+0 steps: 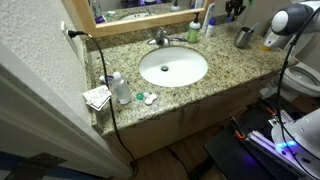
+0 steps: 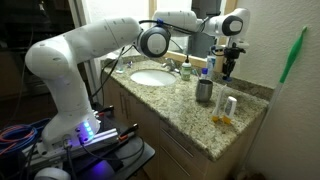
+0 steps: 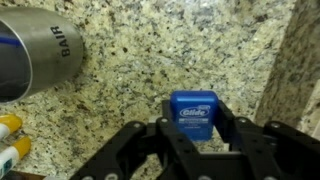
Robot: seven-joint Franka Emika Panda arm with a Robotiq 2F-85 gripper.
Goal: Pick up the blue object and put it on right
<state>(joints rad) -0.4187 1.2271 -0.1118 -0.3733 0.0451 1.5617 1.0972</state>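
Note:
The blue object (image 3: 193, 112) is a small blue floss box marked "Glide". In the wrist view it sits between the two black fingers of my gripper (image 3: 193, 124), which press on both of its sides. It is over the speckled granite counter (image 3: 150, 50). In both exterior views the gripper (image 2: 228, 70) (image 1: 235, 10) is at the back of the counter by the mirror, just past the steel cup (image 2: 204, 92). The blue object shows as a small blue patch in both of them.
The steel cup (image 3: 35, 50) lies close at the upper left of the wrist view, and the wall (image 3: 295, 60) stands at its right. A sink (image 1: 173, 67), a clear bottle (image 1: 120, 88), green-and-white round pieces (image 1: 143, 98) and a small white container (image 2: 229, 104) are on the counter.

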